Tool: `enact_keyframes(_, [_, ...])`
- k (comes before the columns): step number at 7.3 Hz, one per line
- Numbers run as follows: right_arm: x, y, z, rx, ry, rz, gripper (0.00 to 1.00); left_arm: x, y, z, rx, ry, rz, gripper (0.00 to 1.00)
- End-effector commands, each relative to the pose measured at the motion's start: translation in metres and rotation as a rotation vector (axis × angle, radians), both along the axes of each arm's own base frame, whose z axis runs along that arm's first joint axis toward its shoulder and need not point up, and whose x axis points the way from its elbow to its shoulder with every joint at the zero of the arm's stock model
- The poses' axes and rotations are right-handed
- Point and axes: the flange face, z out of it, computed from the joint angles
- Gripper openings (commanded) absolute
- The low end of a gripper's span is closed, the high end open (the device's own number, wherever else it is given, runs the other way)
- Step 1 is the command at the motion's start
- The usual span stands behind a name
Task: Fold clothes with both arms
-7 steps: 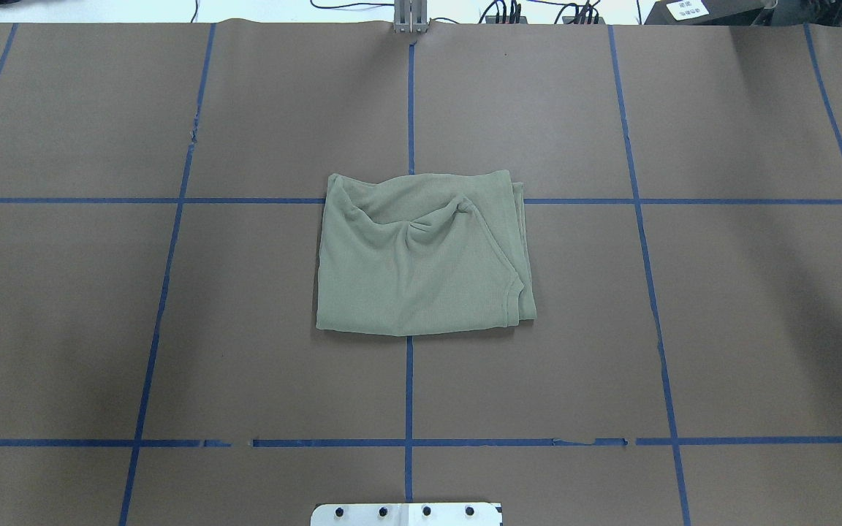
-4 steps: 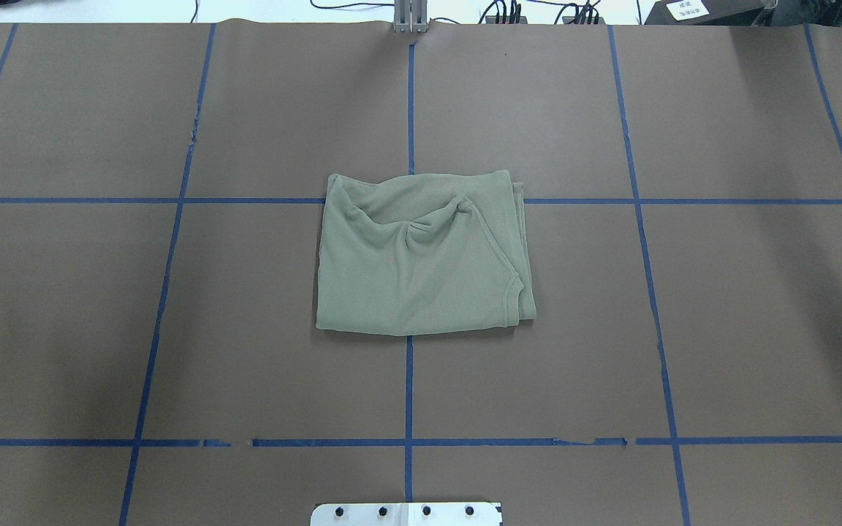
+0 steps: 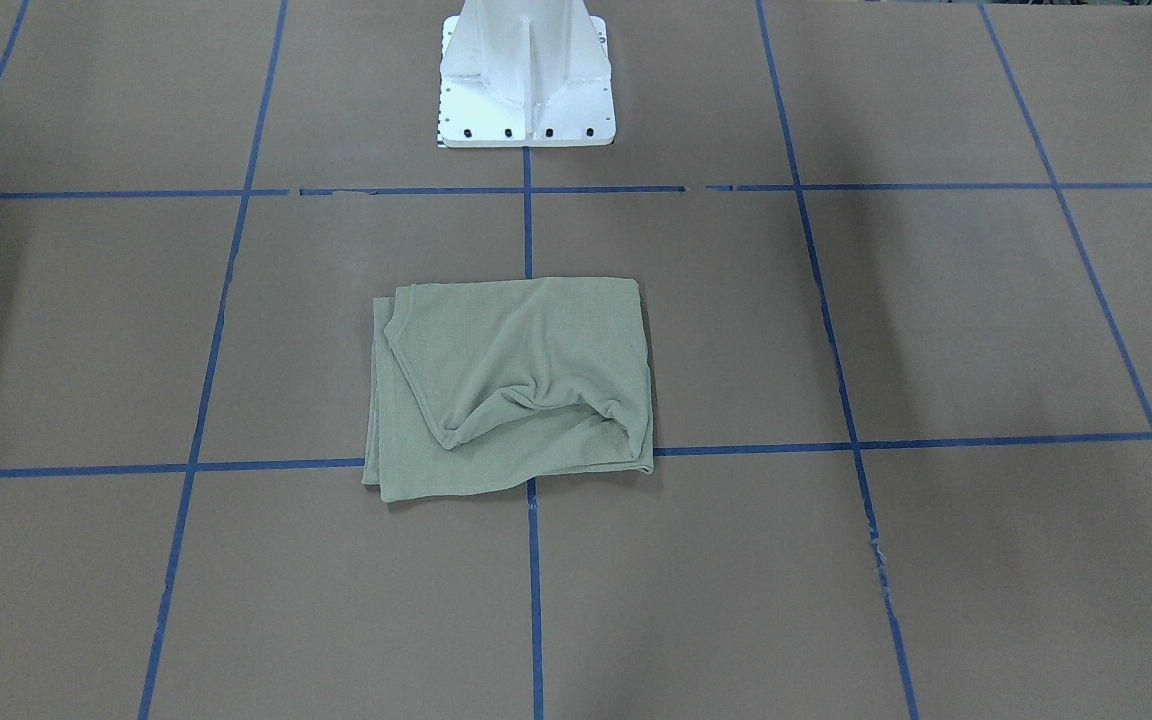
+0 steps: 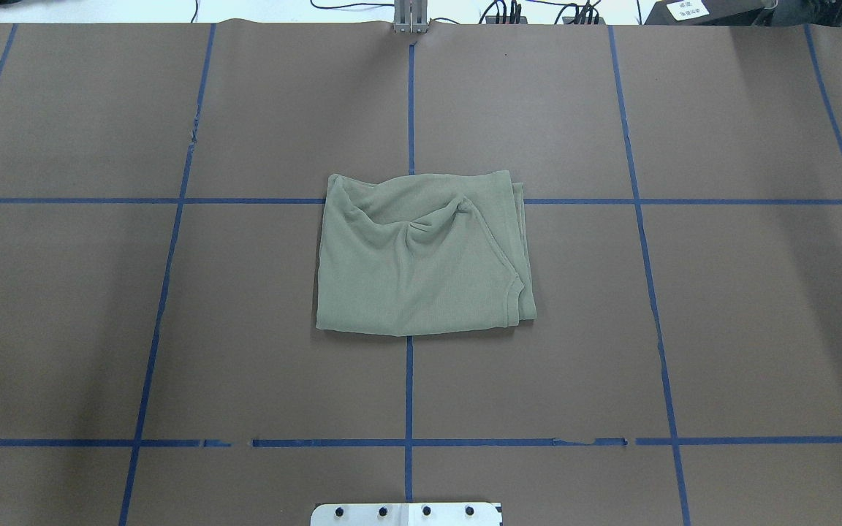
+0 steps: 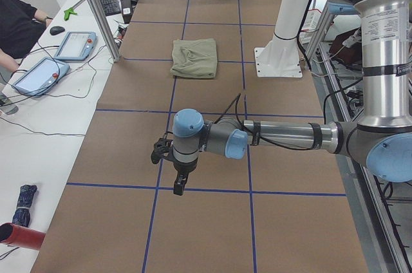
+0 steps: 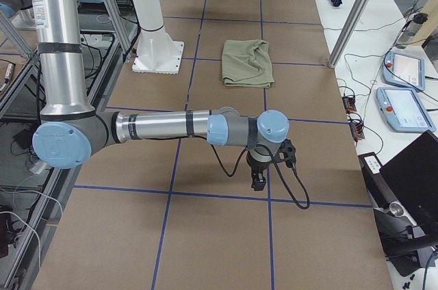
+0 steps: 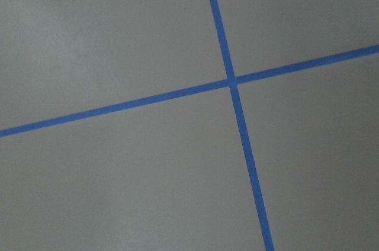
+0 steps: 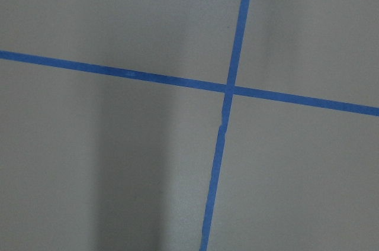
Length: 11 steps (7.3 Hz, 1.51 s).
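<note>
The shirt (image 4: 421, 256) lies as a compact, roughly square bundle on the table (image 4: 757, 329). It is well apart from both sets of jaws and about midway between them along the table's length. The left gripper (image 5: 179, 186) hangs pointing down over a tape (image 7: 231, 80) crossing at its own end, and the right gripper (image 6: 259, 182) does the same at the opposite end. Each wrist camera shows only bare cover and blue lines below the jaws, no cloth. Both grippers show only in the side views, so I cannot tell whether the jaws stand wide or narrow. No cloth hangs from either.

The shirt looks like a light, limp knit. It will likely sag from any pinch and hold no shape of its own, and its stacked layers will probably slide on each other if only the top one is caught. A pucker (image 4: 428, 219) gathers the top layer toward the bundle's far edge, and the layer edges show stepped along the side nearer the right jaws.

The fold looks nearly or wholly done. If a further fold or a tidy is wanted, the safest hold seems to be two corners of one edge, one per gripper. The jaws should come low enough to pinch every layer, then lift together. A grab in the middle would likely only bunch it more.
</note>
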Motion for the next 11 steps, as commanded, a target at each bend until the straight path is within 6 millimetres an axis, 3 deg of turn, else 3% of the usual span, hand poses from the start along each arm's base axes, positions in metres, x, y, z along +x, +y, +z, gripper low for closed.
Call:
enact_keyframes(1, [0.014, 0.022, 0.023, -0.048, 0.001, 0.028, 1.0, -0.009, 0.004, 0.007, -0.039, -0.002, 0.009, 1.0])
enact_keyframes(4, [0.038, 0.033, 0.025, -0.081, 0.002, 0.11, 1.0, -0.007, 0.01, 0.007, -0.049, 0.028, 0.015, 1.0])
enact_keyframes(9, [0.039, 0.029, 0.023, -0.091, 0.003, 0.225, 1.0, -0.005, 0.004, 0.005, -0.058, 0.05, -0.002, 1.0])
enact_keyframes(11, [0.04, 0.029, 0.023, -0.091, 0.002, 0.226, 1.0, -0.005, -0.001, 0.0, -0.119, 0.061, -0.101, 1.0])
